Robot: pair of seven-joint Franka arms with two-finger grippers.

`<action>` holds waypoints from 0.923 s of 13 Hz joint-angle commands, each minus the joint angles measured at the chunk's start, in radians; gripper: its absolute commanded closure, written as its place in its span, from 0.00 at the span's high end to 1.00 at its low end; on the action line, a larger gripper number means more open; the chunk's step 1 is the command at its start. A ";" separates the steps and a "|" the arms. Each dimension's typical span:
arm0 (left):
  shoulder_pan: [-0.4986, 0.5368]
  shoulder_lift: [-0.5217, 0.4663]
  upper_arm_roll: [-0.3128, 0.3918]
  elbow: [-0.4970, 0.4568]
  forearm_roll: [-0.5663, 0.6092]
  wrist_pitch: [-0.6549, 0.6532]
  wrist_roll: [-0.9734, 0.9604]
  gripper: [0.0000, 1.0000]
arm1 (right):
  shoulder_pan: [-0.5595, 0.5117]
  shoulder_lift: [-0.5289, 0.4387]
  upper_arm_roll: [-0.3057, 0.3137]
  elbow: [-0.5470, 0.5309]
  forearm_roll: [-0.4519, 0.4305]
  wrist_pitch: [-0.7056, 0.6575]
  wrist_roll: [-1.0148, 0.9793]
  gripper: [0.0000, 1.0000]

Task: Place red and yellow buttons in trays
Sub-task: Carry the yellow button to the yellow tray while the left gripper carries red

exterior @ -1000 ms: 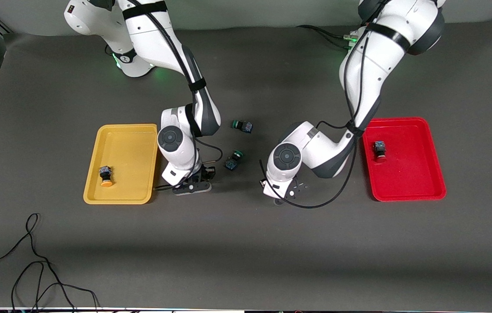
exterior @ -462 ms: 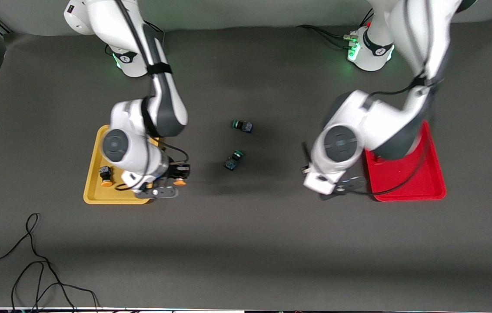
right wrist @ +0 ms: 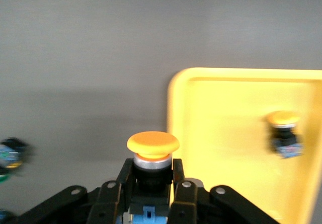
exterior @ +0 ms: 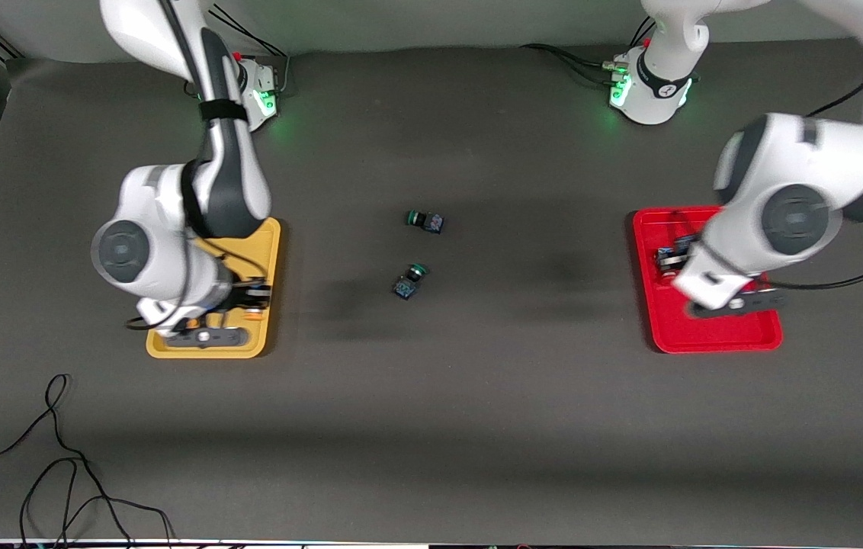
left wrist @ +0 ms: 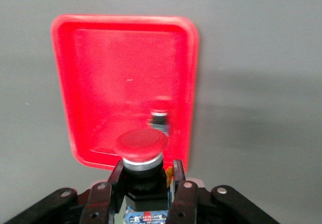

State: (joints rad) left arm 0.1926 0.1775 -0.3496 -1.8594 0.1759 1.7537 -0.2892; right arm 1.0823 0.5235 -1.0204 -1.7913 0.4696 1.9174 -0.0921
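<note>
From the front, my own wrists hide most of what I carry. My left gripper (left wrist: 146, 194) is clenched on a red button (left wrist: 141, 146) over the red tray (exterior: 706, 339), where another red button (left wrist: 160, 118) lies. My right gripper (right wrist: 151, 194) clasps a yellow button (right wrist: 153, 146) over the yellow tray (right wrist: 226, 133), which holds a second yellow button (right wrist: 284, 131)

Left pincer (left wrist: 146, 196) hangs clamped on a red button (left wrist: 141, 146) over the red tray (exterior: 706, 335); right pincer (right wrist: 151, 194) grips a yellow button (right wrist: 153, 146) over the yellow tray (exterior: 264, 244).
</note>
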 commanded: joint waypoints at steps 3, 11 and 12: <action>0.177 -0.039 -0.005 -0.223 0.002 0.235 0.215 0.00 | 0.001 -0.036 -0.104 -0.184 0.000 0.102 -0.191 0.13; 0.266 0.109 0.000 -0.429 0.074 0.618 0.223 0.06 | -0.007 0.107 0.012 -0.367 0.320 0.381 -0.368 0.14; 0.274 0.126 0.000 -0.423 0.077 0.628 0.222 0.58 | -0.009 0.107 0.014 -0.367 0.325 0.381 -0.368 0.19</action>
State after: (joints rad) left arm 0.4458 0.2828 -0.3429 -2.2864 0.2304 2.3543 -0.0800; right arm 1.0675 0.6077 -1.0064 -2.1624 0.7477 2.2822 -0.4255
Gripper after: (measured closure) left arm 0.590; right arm 0.661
